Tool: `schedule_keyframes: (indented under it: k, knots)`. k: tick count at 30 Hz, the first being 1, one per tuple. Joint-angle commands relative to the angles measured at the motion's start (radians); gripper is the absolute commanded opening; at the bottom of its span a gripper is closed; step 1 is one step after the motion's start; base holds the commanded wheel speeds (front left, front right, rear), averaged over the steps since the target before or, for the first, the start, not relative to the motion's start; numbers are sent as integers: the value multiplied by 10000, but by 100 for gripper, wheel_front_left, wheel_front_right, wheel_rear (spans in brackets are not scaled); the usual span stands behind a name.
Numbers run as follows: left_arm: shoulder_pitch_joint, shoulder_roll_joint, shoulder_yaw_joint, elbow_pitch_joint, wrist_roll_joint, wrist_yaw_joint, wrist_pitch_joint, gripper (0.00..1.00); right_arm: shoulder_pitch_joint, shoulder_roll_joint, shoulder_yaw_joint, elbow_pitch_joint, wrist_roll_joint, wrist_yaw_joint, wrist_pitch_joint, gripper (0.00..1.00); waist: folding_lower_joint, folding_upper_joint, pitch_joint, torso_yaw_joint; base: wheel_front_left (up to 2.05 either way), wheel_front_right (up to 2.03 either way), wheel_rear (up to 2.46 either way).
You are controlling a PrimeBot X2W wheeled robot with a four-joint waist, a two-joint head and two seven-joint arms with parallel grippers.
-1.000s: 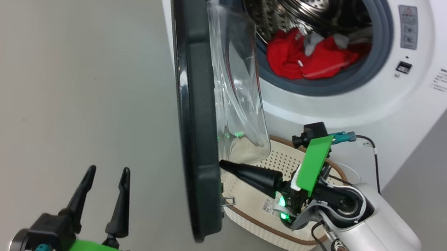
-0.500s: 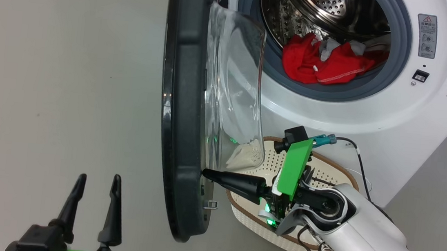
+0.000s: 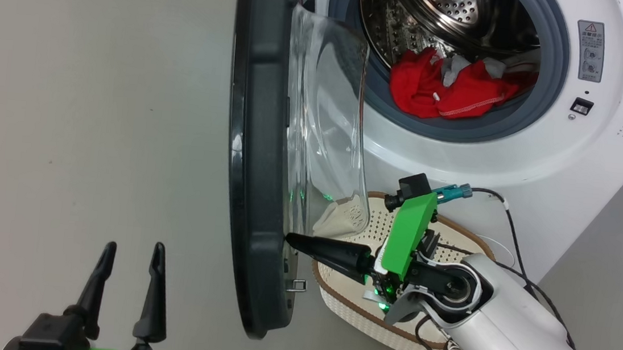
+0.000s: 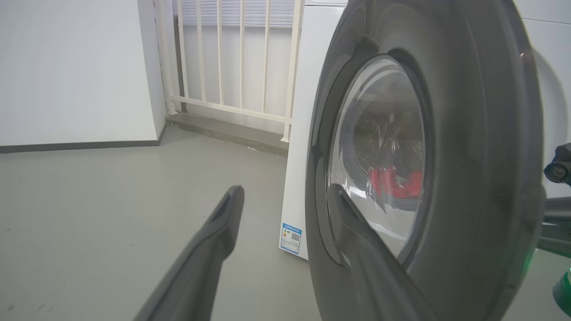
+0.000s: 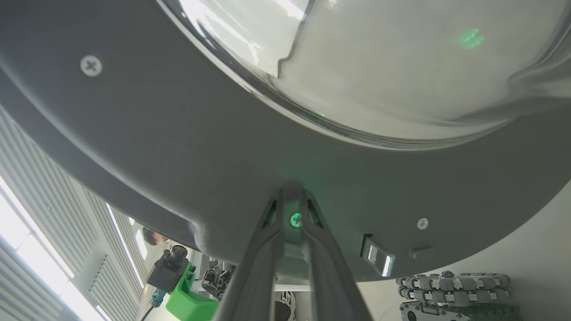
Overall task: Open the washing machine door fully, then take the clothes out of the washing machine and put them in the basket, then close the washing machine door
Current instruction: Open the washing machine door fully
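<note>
The washing machine door (image 3: 259,153) stands swung out, edge-on to the head view, its clear glass bowl (image 3: 324,136) bulging toward the washing machine (image 3: 519,155). My right gripper (image 3: 289,239) is shut, its tips pressed against the door's inner grey rim (image 5: 285,169) below the glass. Red clothes (image 3: 445,88) with a white-grey piece lie in the steel drum. The basket (image 3: 355,311) sits on the floor under my right arm. My left gripper (image 3: 130,252) is open at the lower left, outside the door (image 4: 468,133), empty.
Grey floor (image 3: 94,120) spreads to the left of the door. A white railing (image 4: 232,58) and wall stand behind the machine's side. The door latch hook (image 3: 296,284) sticks out near the basket. Cables (image 3: 512,228) trail from my right wrist.
The head camera shifted. The door has swung a little further out, with my shut right gripper staying against its inner rim. My left gripper remains open.
</note>
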Motion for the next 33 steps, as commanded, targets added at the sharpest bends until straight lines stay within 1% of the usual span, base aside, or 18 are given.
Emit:
schedule_keyframes:
  k: [1, 4, 5, 7, 10, 11, 17, 21, 24, 26, 29, 33]
  knots:
    - [-104, 157, 368, -236, -64, 69, -45, 100, -58, 73, -11, -312, -299, 67, -161, 100, 0, 0, -26, -22, 0, 0, 0]
    - [-109, 192, 344, -215, -78, 63, -20, 100, 72, -169, -65, -553, -763, 67, -408, 100, 0, 0, -71, -55, 0, 0, 0]
    - [-109, 192, 344, -215, -78, 63, -20, 100, 72, -169, -65, -553, -763, 67, -408, 100, 0, 0, -71, -55, 0, 0, 0]
    - [-108, 211, 318, -197, -92, 52, 9, 100, 139, -466, 76, -790, -1396, 67, -678, 100, 0, 0, -108, -74, 0, 0, 0]
    - [-90, 247, 294, -179, -105, 55, 60, 100, 282, -934, 457, -1064, -2632, 67, -1410, 100, 0, 0, -185, -107, 0, 0, 0]
    - [-84, 271, 275, -178, -115, 55, 99, 100, 413, -1139, 622, -1206, -3247, 67, -1937, 100, 0, 0, -226, -126, 0, 0, 0]
    - [-100, 343, 191, -177, -144, 17, 193, 100, 809, -1542, 784, -1643, -4394, 67, -3396, 100, 0, 0, -285, -177, 0, 0, 0]
    - [-118, 369, 136, -164, -153, 13, 216, 100, 910, -1864, 1106, -1387, -5699, 67, -4552, 100, 0, 0, -329, -198, 0, 0, 0]
    - [-106, 405, 119, -161, -148, 27, 215, 100, 1015, -1906, 1307, -1033, -6668, 67, -5394, 100, 0, 0, -382, -221, 0, 0, 0]
    - [-87, 423, 107, -160, -144, 43, 214, 100, 1162, -1799, 1343, -896, -7068, 67, -5844, 100, 0, 0, -423, -238, 0, 0, 0]
    - [-50, 453, 94, -126, -156, 50, 207, 100, 1435, -1624, 1220, -672, -7543, 67, -6556, 100, 0, 0, -490, -263, 0, 0, 0]
    - [-6, 493, 84, -90, -185, 57, 211, 100, 1689, -1349, 922, -23, -8403, 67, -7560, 100, 0, 0, -534, -290, 0, 0, 0]
